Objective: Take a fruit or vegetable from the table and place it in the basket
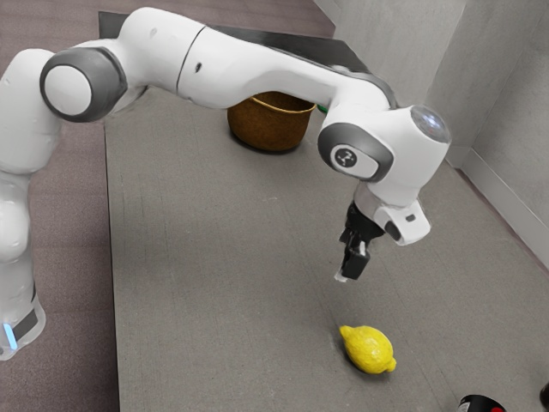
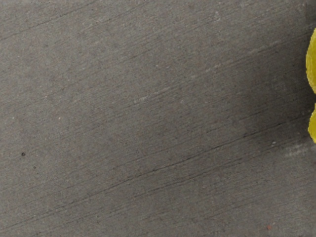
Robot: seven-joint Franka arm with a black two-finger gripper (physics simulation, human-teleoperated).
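Nearest the camera sits a partly seen black object (image 1: 480, 403). The lemon (image 1: 369, 350) lies well in from the bench's (image 1: 197, 283) edge at the exterior view's left. Above it, apart, hangs the gripper (image 1: 346, 273); open or closed, I cannot tell. The basket (image 1: 268, 127) stands toward the far edge.

No lettering or number can be read. The one mark that stands out is a small round emblem (image 1: 346, 157) in the exterior view: a dark disc with a pale, branching figure in it, too small to make out more closely. It stands on the white cap (image 1: 364, 164) of a joint on the arm (image 1: 249, 73), and the joint's grey ring (image 1: 328, 142) runs around that cap.
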